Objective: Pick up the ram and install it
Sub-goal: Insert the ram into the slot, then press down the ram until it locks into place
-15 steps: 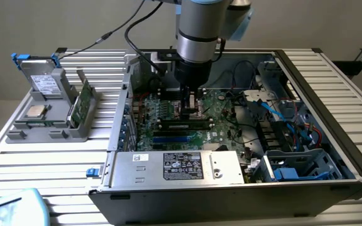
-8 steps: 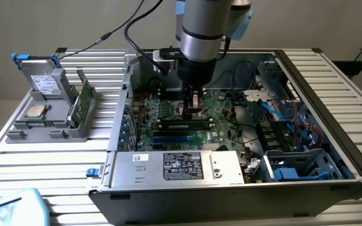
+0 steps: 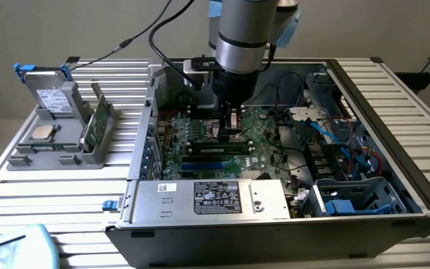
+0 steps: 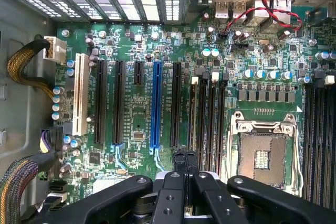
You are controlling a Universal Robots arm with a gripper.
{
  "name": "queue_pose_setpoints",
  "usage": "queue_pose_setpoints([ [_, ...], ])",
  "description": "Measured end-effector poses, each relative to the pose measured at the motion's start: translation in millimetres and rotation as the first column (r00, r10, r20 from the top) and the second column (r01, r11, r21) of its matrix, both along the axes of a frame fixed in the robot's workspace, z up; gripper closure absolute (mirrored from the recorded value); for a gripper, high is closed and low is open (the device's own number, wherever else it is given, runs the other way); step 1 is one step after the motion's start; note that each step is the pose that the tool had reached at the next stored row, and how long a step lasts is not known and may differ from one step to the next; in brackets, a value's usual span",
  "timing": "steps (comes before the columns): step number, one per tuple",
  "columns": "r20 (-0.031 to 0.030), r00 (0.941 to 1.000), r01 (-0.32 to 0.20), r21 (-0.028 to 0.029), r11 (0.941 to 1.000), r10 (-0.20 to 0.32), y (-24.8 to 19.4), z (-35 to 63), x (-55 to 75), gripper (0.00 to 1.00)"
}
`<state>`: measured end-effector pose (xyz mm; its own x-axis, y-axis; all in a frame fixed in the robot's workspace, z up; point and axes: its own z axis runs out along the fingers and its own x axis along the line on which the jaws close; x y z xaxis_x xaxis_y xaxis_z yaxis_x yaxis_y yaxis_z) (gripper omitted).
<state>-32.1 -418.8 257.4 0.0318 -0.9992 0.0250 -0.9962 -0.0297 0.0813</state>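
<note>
End effector (image 3: 230,133) clenched; the ram (image 3: 219,149) stands just beneath it in a motherboard (image 4: 137,121) slot, inside the open case (image 3: 275,238).

ram (image 3: 219,149): long narrow dark stick, on edge, along motherboard (image 3: 191,133) slot.

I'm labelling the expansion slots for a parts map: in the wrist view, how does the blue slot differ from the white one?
Colour: the blue slot is bright blue, the white slot cream white.
Width: the white slot looks broader than the blue slot.
Neighbours: the blue slot has black slots on both sides; the white slot ends the row, on the side of the braided cable.
Shared: both are long, empty and run parallel on the motherboard.
</note>
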Motion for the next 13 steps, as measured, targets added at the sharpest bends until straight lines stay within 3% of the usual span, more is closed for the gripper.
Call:
queue_pose_setpoints([
  [11, -0.0001, 1.0, 0.0, 0.0001, 1.0, 0.0, 0.0, 0.0, -0.7, 0.89],
  [13, -0.0001, 0.9997, -0.022, -0.0001, 0.9997, 0.022, -0.1, 2.2, -1.0, 0.89],
])
